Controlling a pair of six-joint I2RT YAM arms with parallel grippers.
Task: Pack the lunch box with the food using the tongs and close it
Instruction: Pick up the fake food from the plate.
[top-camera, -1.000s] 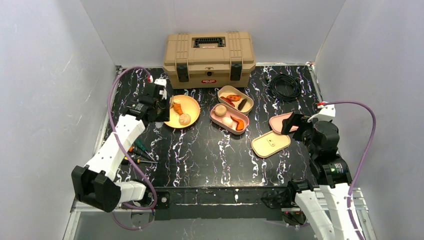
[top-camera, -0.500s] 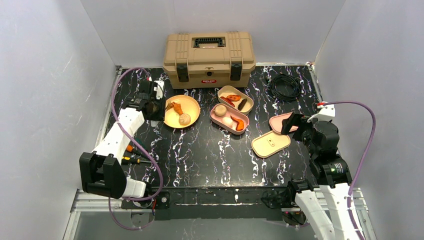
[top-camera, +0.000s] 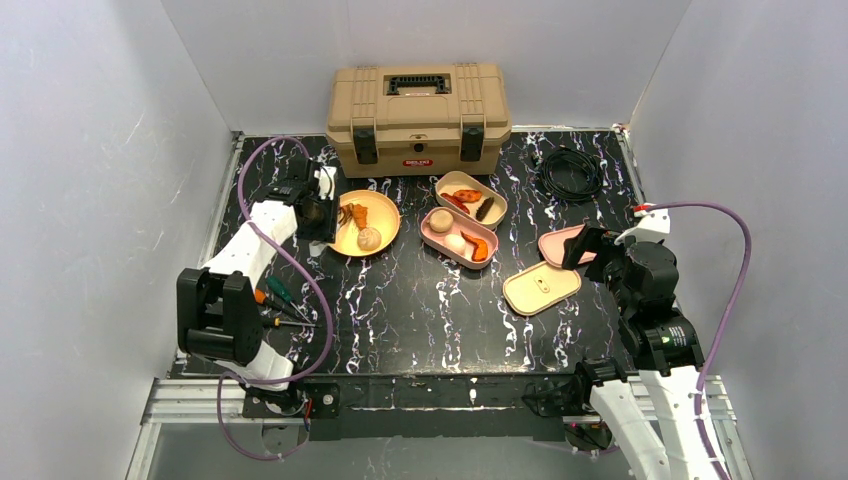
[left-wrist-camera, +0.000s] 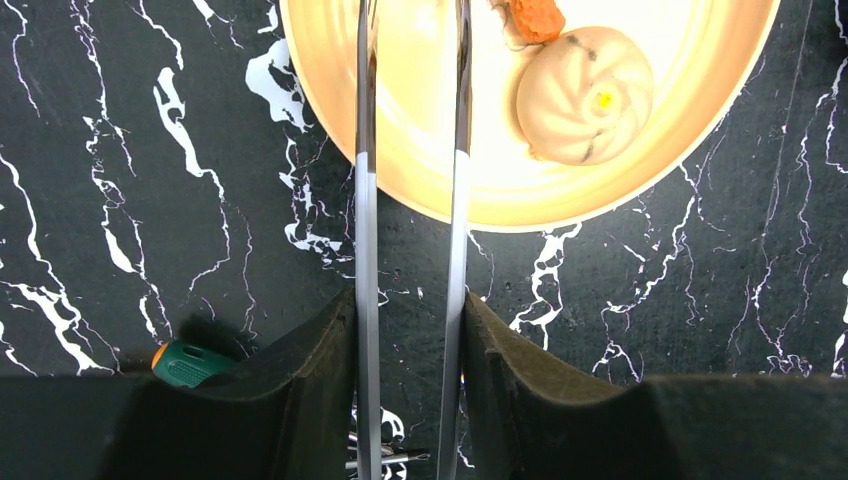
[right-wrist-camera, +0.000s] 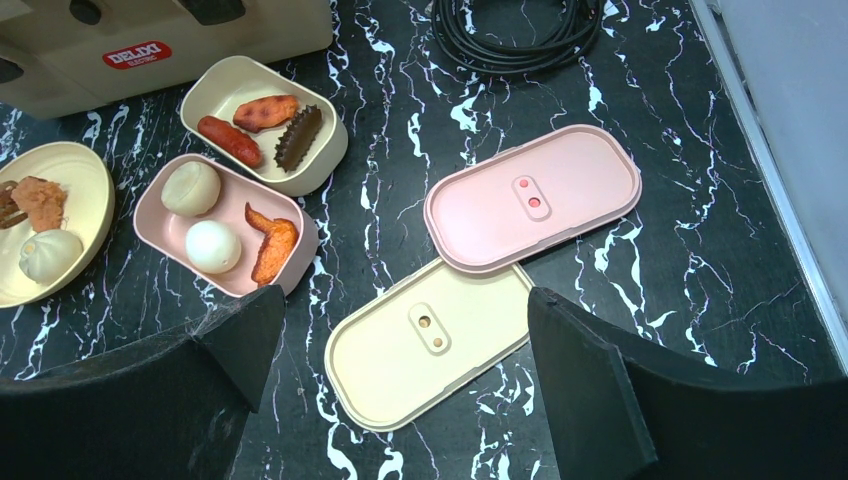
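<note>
From above, my left fingers (top-camera: 320, 212) hang over the plate's (top-camera: 388, 232) left rim. The bun (top-camera: 369, 238) and the orange chunk (top-camera: 356, 214) lie on the plate, and the pink lunch box (top-camera: 447, 246) sits well to the plate's right.

In my left wrist view, the fingers pinch the tongs (left-wrist-camera: 365, 250), whose two blades reach over bare plate. The bun is off to one side of both blades, not between them. If I squeeze here I expect to catch nothing. A round bun could also roll out of smooth blades, or the tongs could twist in my grip.

In my right wrist view, my right fingers (right-wrist-camera: 590, 390) are spread wide and hold nothing, far to the plate's right and above the beige lid (right-wrist-camera: 430, 340). Closing too early could trap a lid edge.
</note>
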